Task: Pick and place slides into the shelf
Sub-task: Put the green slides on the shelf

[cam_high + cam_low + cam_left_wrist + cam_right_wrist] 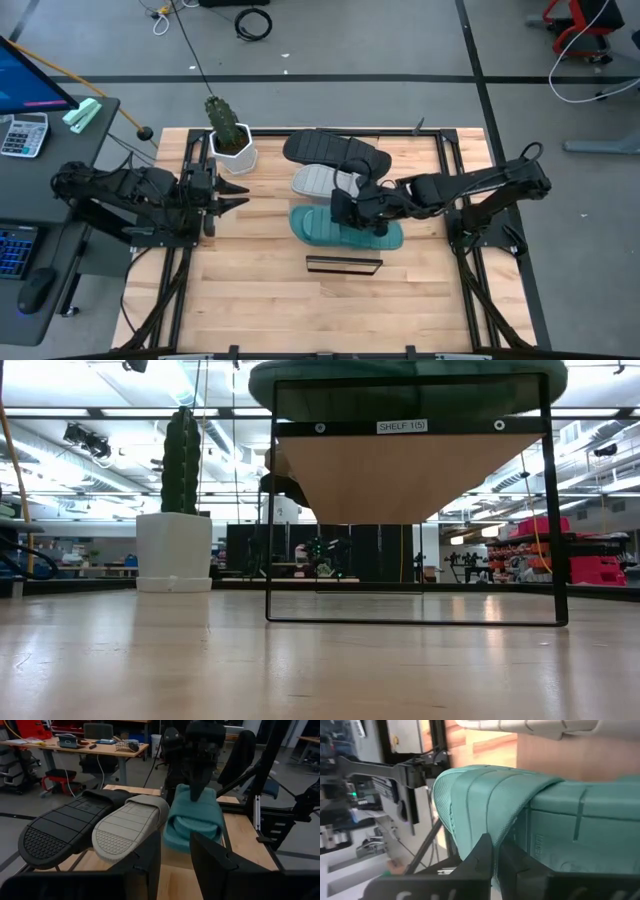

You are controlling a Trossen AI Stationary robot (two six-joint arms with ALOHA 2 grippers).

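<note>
Three slides are side by side over the shelf [343, 264], whose sloping board and black frame [400, 480] fill the low view. The black slide [335, 150] is farthest, the light grey slide [322, 181] sits in the middle, and the teal slide [340, 232] is nearest. The left wrist view looks at the black [65, 827] and grey [127, 825] soles and the teal slide [192, 822]. My right gripper [366, 214] is shut on the teal slide's strap. My left gripper [238, 195] waits open by the table's left side, its fingers [175, 865] apart. My right gripper [495, 855] pinches the edge of the teal slide's ribbed strap [502, 822] between its two fingers. It comes from the table's right, slanting down onto the slide [200, 775]. The slide is held just above the shelf, showing over the frame's top [400, 375].
A cactus in a white pot [230, 140] stands on the table's far left, tall in the low view [178, 510]. Bare slatted tabletop [300, 310] stretches along the near edge. Black frame rails [455, 190] run along both sides.
</note>
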